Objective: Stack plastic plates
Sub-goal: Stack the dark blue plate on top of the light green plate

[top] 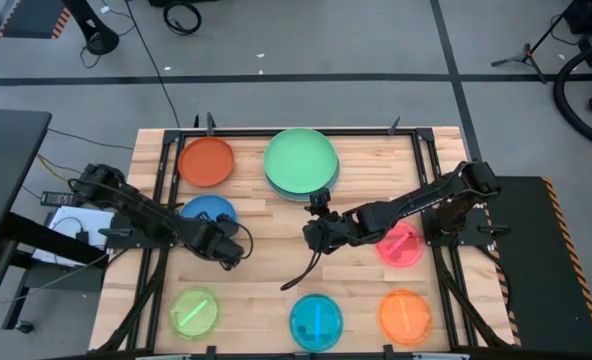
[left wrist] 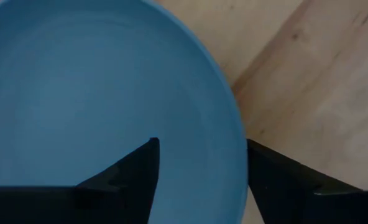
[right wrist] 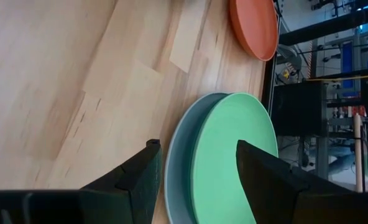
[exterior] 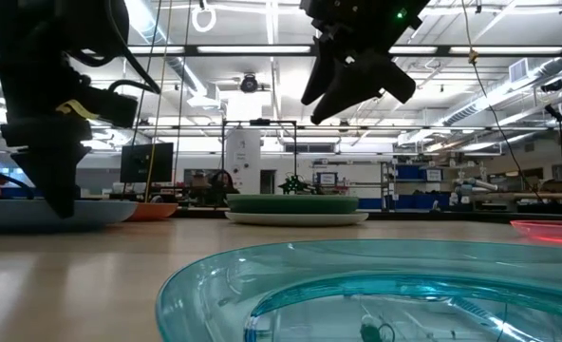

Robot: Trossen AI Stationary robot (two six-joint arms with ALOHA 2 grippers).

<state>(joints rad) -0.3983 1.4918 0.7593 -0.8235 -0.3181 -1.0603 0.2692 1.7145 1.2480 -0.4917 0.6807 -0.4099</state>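
Left pincer (left wrist: 199, 165), fingers spread wide, straddles the rim of the blue plate (top: 208, 212) lying on the bench (top: 266, 260). Plate likely light, stiff, slick (pinch the rim). Right pincer (right wrist: 196, 165) gapes empty near the light green plate (right wrist: 234, 155).

Two dark, near-black jointed arms, each built of slim tubular links and chunky joint housings. The left arm (top: 141, 210) carries looping black cables along its links; the right arm (top: 426, 200) trails a thin black cable below its wrist. The left gripper (left wrist: 199, 180) and right gripper (right wrist: 196, 180) end in flat, matte black, wedge-shaped fingers. A small green light, possibly an indicator, glows on one wrist housing (exterior: 398, 13).
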